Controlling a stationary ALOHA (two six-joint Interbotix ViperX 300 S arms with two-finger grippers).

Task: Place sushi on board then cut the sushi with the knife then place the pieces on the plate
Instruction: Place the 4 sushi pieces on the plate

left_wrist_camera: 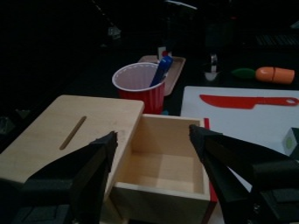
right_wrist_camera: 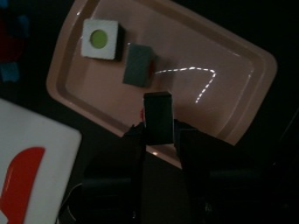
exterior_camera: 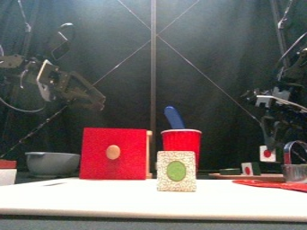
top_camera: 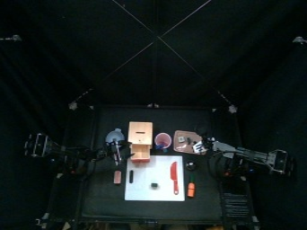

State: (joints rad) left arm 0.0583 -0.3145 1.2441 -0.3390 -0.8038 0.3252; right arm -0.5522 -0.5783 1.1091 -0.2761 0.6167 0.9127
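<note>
Dim overall — a bright glare streak curves across the pink tray [right_wrist_camera: 239,79].

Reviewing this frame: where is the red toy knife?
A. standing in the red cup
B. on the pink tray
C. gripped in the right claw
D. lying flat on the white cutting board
D: the red knife lies flat on the white cutting board, while the red cup holds the blue knife.
</note>
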